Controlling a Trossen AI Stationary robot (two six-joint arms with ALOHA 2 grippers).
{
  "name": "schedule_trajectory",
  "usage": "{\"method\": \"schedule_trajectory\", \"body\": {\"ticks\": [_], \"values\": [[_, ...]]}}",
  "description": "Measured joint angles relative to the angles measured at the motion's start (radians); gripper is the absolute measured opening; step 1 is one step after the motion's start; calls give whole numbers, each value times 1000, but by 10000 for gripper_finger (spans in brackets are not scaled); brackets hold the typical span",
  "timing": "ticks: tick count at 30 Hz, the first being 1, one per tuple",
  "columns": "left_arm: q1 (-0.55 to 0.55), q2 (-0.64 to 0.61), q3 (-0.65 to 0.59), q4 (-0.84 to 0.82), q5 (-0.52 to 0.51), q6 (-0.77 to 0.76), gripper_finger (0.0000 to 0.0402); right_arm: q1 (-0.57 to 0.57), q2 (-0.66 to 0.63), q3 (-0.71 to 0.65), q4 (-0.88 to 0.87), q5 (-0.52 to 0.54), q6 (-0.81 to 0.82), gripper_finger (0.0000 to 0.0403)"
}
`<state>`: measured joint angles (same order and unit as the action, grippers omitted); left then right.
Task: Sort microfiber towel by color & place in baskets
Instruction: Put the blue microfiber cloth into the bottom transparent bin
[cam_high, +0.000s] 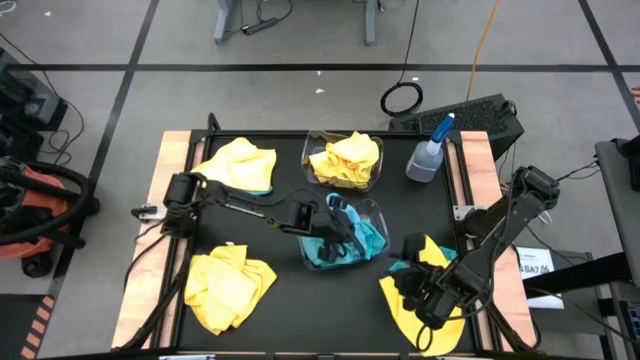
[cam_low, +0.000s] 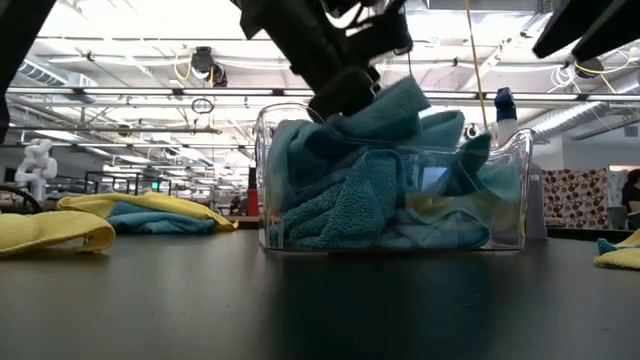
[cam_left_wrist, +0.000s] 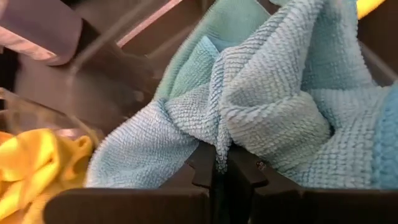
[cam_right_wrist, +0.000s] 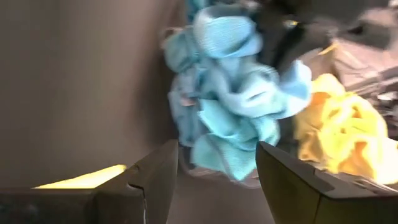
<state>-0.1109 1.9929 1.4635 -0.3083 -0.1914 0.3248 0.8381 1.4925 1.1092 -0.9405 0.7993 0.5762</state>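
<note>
Three towel heaps lie loose: yellow at near left (cam_high: 228, 288), yellow under the right gripper (cam_high: 425, 292), whose fingers are spread, and yellow-over-blue at far left (cam_high: 240, 165). Two tubs: the blue-filled one (cam_high: 372, 212), where the left gripper (cam_high: 340, 225) reaches in, pinching a blue towel (cam_left_wrist: 261, 106); beyond, the yellow-filled one (cam_high: 312, 150).

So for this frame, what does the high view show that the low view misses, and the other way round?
Only the high view: the yellow-filled basket, loose yellow towels at the front left, and the right gripper, open over the front-right towels.

Only the low view: how high the blue towels pile above the rim.

Both: the left gripper, shut on a blue towel over the blue basket.
</note>
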Motion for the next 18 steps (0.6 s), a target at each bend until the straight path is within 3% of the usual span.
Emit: {"method": "schedule_trajectory", "body": {"ticks": [6,18], "values": [[0,65,2,18,2,-1,22,-34,0,-74,12,65,52,208],[23,141,5,51,41,-28,22,-73,0,-107,25,37,71,208]]}}
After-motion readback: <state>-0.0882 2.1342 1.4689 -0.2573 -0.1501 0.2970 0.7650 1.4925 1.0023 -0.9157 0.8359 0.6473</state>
